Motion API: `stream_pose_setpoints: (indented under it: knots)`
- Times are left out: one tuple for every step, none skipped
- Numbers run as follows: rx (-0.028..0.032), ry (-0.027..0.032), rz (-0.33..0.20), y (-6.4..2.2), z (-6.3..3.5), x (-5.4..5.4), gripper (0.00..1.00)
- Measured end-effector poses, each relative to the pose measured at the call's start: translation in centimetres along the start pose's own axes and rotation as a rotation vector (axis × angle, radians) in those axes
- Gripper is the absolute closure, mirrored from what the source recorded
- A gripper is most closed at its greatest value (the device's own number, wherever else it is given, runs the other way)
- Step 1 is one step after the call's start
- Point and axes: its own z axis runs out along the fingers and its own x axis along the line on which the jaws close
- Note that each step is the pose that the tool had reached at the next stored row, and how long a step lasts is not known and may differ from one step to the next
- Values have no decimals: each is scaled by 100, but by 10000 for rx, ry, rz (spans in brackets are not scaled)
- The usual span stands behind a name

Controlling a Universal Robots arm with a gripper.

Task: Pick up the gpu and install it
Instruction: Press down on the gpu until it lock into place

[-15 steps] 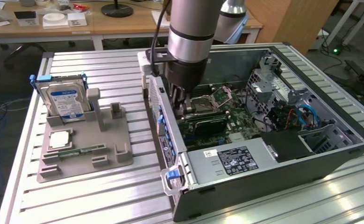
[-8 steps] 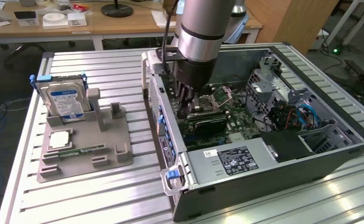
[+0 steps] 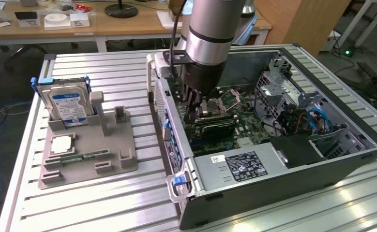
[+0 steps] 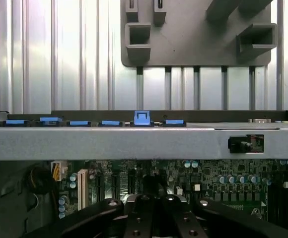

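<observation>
Pincer (image 3: 193,112) closed inside computer case (image 3: 343,159), gpu orientation hidden

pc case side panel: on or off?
Off. The computer case lies on its side on the table with the motherboard and power supply exposed from above, and the gripper reaches down inside it.

Exterior cam sat high and off to one side, angled down across the slatted aluminium table (image 3: 111,198). I had the whole open PC case (image 3: 272,145), the grey parts holder (image 3: 88,159) and the desks behind in frame, at mid range. Wrist cam rode just above the gripper (image 4: 154,218), very close, facing over the motherboard (image 4: 183,183) and the case wall (image 4: 109,141) toward the holder. Shared by both: motherboard, case wall, holder edge, table slats.
</observation>
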Motion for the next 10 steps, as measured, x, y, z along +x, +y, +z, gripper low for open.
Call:
stream_pose_setpoints:
  knots:
    - [-4,2,0,-1,17,1,89]
    - [-5,2,0,-3,35,1,89]
    - [-7,2,1,-3,49,1,89]
    - [-7,2,0,-4,60,1,89]
    - [-7,2,1,-5,73,1,89]
    - [-7,3,0,-6,88,1,89]
    - [-7,3,-1,-7,103,2,89]
    - [-6,3,-2,-8,129,2,89]
    - [-7,5,-3,-10,153,2,89]
    - [-8,6,-3,-10,165,2,89]
